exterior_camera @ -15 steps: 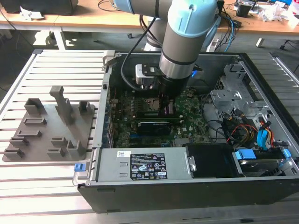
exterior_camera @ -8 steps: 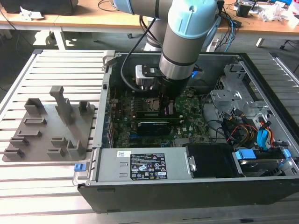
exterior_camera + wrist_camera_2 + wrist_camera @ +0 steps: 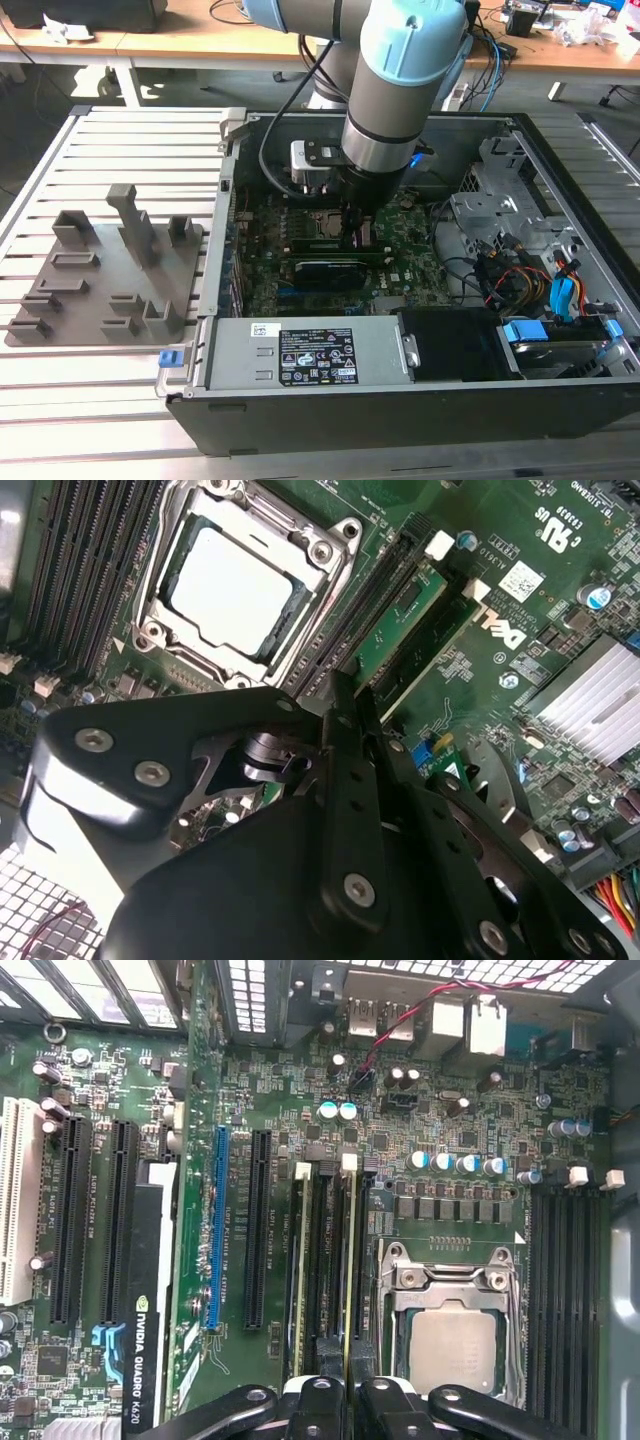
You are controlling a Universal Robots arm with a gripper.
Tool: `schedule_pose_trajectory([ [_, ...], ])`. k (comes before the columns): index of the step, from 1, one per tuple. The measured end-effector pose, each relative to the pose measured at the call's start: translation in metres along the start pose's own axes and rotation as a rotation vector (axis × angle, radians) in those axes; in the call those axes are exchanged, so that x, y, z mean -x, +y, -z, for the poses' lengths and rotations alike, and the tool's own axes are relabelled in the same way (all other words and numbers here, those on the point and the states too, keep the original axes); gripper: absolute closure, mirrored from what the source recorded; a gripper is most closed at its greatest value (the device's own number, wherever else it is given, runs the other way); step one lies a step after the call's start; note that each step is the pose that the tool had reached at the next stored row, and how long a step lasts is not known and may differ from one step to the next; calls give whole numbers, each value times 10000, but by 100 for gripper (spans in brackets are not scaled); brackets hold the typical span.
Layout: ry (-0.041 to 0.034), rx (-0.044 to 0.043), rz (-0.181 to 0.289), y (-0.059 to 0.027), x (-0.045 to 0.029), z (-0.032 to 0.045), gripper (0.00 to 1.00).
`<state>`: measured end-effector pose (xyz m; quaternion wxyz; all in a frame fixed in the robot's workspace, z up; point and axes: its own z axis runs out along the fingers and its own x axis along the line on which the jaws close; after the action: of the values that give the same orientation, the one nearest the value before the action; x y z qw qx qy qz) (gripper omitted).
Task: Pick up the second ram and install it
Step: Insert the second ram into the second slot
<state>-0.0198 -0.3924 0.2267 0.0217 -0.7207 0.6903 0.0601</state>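
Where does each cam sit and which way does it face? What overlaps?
Exterior view: off the arm, above the open case, looking down; the arm reaches onto the motherboard.
First wrist view: on the wrist, looking down the gripper at the ram in its slot.
Second wrist view: on the wrist, slanted across the board; gripper in front.
Shared: both wrist views show the CPU.

silver arm (image 3: 385, 125) with pale blue joint caps; black screw-studded end effector (image 3: 345, 780)
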Motion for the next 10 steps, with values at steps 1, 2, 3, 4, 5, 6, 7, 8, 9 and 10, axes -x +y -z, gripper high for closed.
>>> schedule_pose_trajectory([
  [1, 0, 0, 0, 0, 0, -2, 86],
  [2, 1, 0, 0, 0, 0, -4, 86],
  [3, 1, 1, 0, 0, -1, -8, 86],
  [4, 0, 1, 0, -1, -1, -9, 86],
  [5, 1, 1, 0, -1, -1, -10, 86],
  [6, 1, 1, 0, -1, -1, -11, 86],
  [7, 0, 0, 0, -1, -1, -11, 86],
  [8, -1, 0, 1, -1, -1, -12, 86],
  [9, 0, 1, 0, -1, -1, -13, 86],
  [10, 0, 0, 0, -1, -2, -17, 86],
])
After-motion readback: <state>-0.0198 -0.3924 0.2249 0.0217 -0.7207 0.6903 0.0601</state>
